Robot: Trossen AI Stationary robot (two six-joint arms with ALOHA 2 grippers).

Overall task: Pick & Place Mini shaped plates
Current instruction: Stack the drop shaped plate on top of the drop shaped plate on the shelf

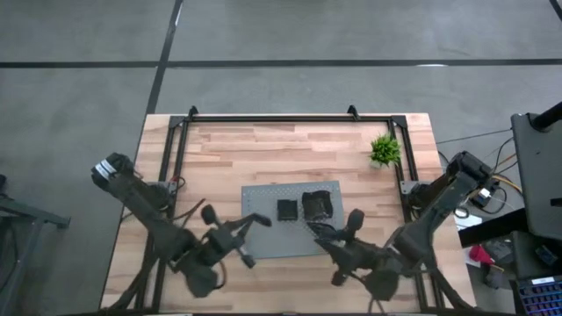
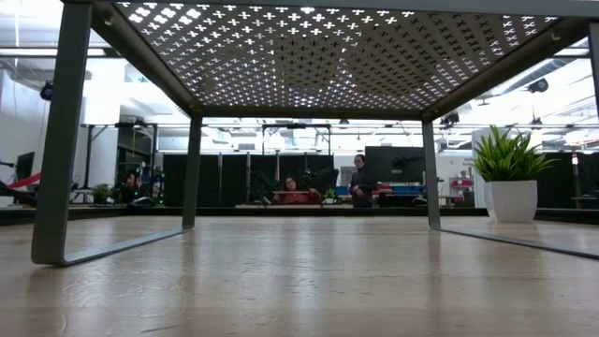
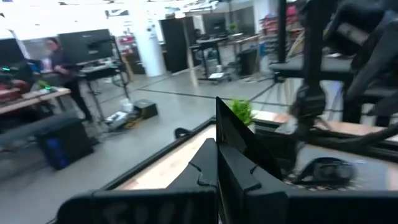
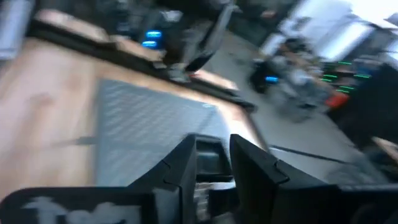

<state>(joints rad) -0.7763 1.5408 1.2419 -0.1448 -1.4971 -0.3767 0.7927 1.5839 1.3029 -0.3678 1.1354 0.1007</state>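
Two mini shaped plates lie flat on the grey perforated board [image 1: 263,197]: a small square one [image 1: 287,210] and a larger wavy-edged one [image 1: 317,204]. My left gripper [image 1: 266,219] hovers shut over the board's near left part, pointing toward the table's right, with a thin black pointed piece held in it [image 3: 217,168]. My right gripper [image 1: 318,230] stands open over the board's near right part, pointing toward the table's left. In the blurred right wrist view a dark flat thing [image 4: 208,163] shows in the gap between its fingers [image 4: 213,162]. Blur hides the place where it could meet my right gripper's two fingers [image 4: 249,165]. I cannot tell whether the fingers touch it.
The board stands raised on metal legs [image 2: 51,140] over the wooden table. A small green potted plant [image 1: 384,150] stands at the far right. A black frame [image 1: 281,117] runs along the table's far and side edges. People sit in the room beyond [image 2: 298,190].
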